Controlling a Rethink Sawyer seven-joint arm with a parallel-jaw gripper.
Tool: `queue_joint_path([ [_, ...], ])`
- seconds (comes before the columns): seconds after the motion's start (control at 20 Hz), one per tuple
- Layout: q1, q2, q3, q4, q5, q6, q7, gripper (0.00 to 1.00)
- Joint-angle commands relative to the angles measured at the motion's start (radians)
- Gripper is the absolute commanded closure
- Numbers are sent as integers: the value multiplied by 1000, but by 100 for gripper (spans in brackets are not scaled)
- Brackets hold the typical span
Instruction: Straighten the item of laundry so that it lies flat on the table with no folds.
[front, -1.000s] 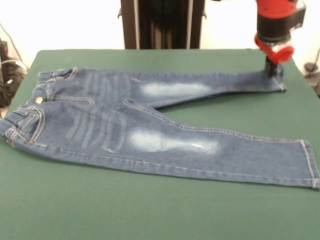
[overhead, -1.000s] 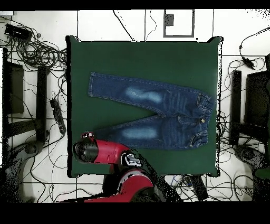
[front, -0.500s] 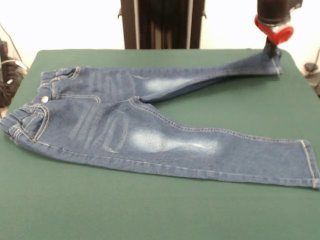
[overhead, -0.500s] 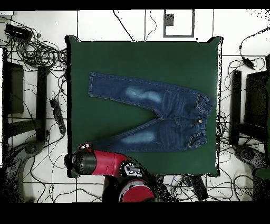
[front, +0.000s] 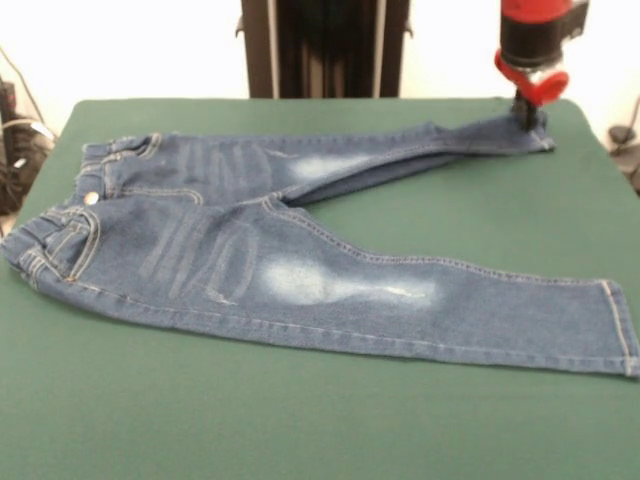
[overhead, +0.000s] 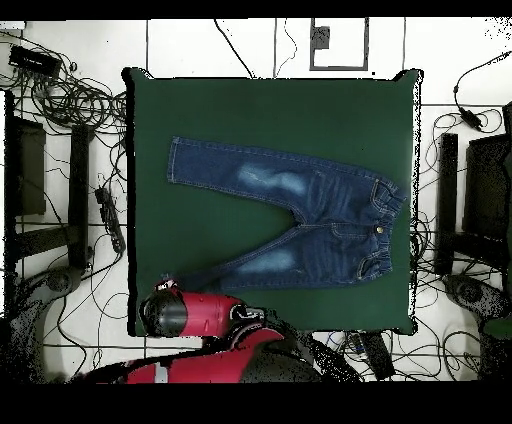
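A: Front view first: the black gripper (front: 526, 112) under the red and black arm sits right on the hem of one leg of the small dark blue denim jeans with faded whitish thigh patches (front: 300, 260). The denim rises a little to meet it, so I'd judge the fingers are pinched shut on that cuff, though the tips are too small to see clearly.

B: And the rest of the garment?

A: It stretches away from the gripper across the large dark green cloth table (front: 330, 420). The held leg runs from the tool back to the waistband; the other leg lies flat, angled well apart from the tool, toward the table's opposite side.

B: What worries you?

A: The gripper is close to the table's corner. In the overhead view the red wrist (overhead: 185, 312) hangs just at the edge, so pulling further outward could drag the cuff off the surface.

B: Anything else?

A: The held leg looks narrowed, perhaps creased along its length. If the cuff is let go while lifted, that crease may stay. Too much pull could also slide the whole waistband and bunch the flat leg.
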Motion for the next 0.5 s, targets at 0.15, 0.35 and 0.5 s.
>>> queue_joint_path([
  [0.15, 21, 15, 91, -51, 32, -19, 114, 0],
  [0.35, 22, -108, 133, -36, 78, 41, 155, 0],
  [0.5, 33, -196, 151, -25, 116, 103, 179, 0],
])
